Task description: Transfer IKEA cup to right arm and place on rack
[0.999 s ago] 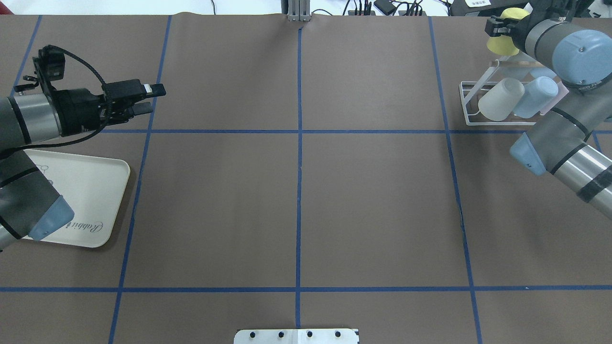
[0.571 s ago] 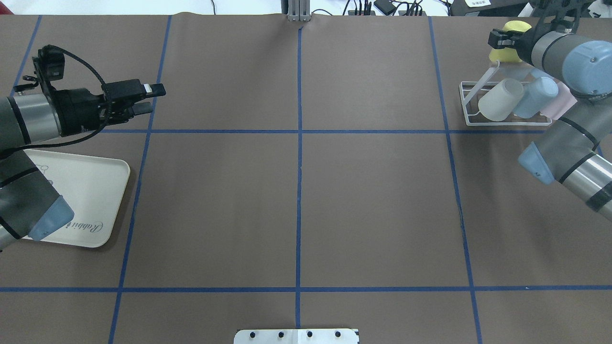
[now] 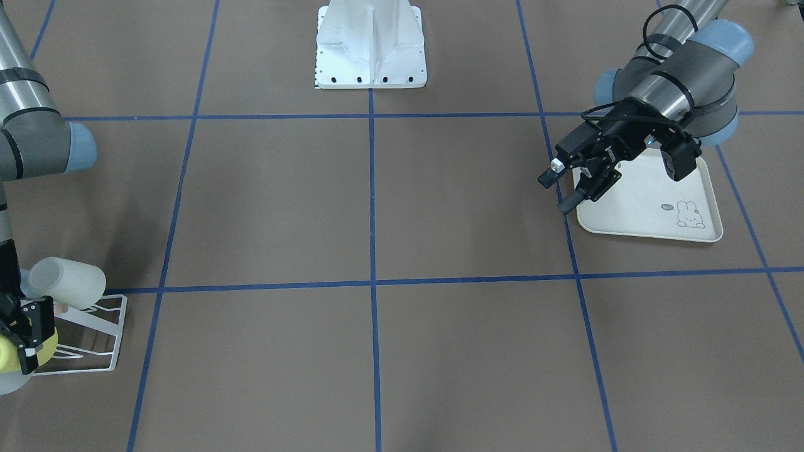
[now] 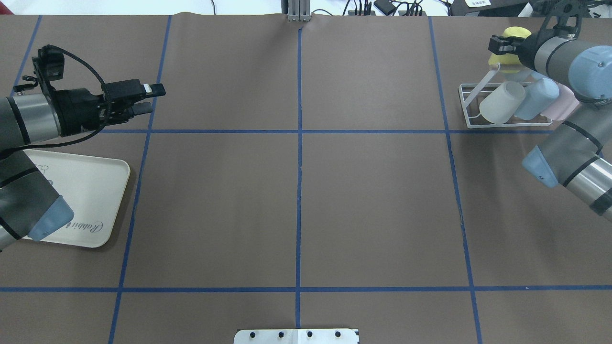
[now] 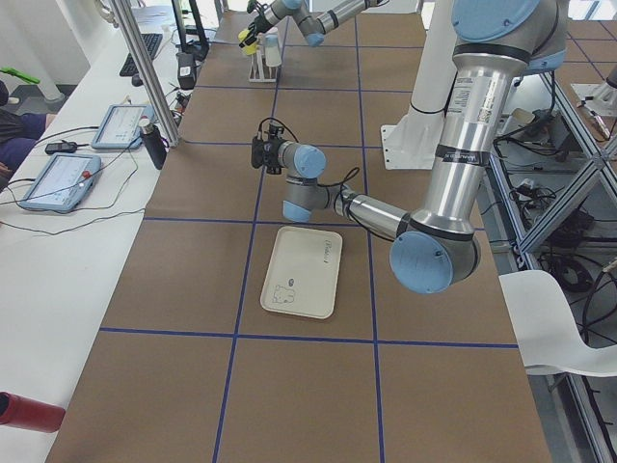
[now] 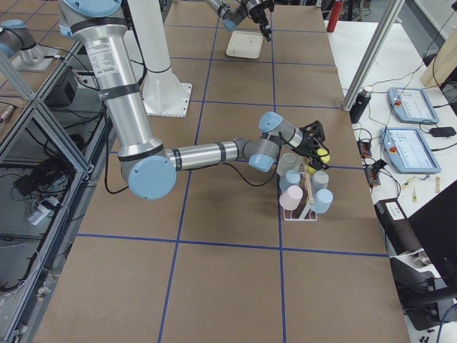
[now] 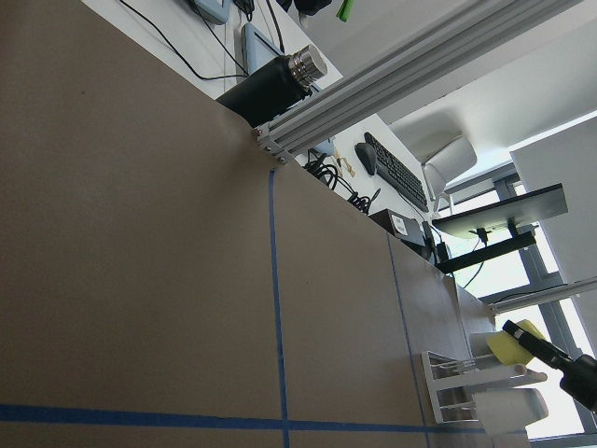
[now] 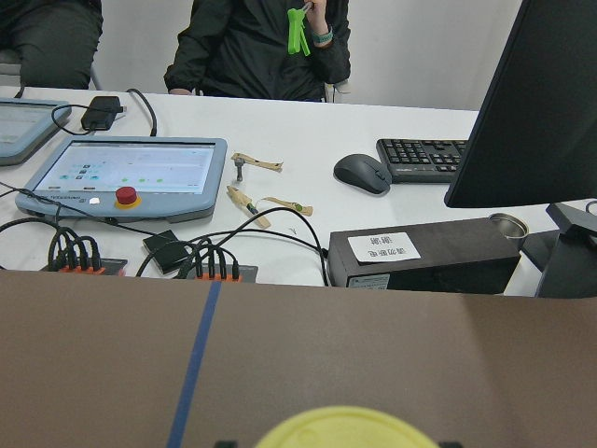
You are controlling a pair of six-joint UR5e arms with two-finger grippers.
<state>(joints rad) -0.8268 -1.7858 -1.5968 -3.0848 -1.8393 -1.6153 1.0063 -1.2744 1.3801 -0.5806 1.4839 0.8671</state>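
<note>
Item under transfer: the yellow plastic cup is between the jaws of the right gripper, which are opening to let the cup go. The cup hangs over the end of the white wire rack that lies farthest from the robot's base. Whether the cup touches a prong or wire of the rack cannot be determined. In the right wrist view only a rounded yellow end of the cup shows at the lower edge.

Rack contents: a translucent white cup, a light-blue cup and a pale pink cup sit tilted on the rack, side by side. The white cup is on the side nearest the table's middle. The pink cup is partly hidden behind the silver-grey right arm, which bends around the robot-side edge of the rack.

Left gripper: well apart from the rack, at the opposite end of the brown table covering with its blue tape grid. It points toward the rack's end of the table. Its jaws stand apart with nothing between them.

A cream rectangular tray with a rabbit print lies flat on the table, also at the end opposite the rack, partly under the left arm. No cup is seen on its visible part.
</note>
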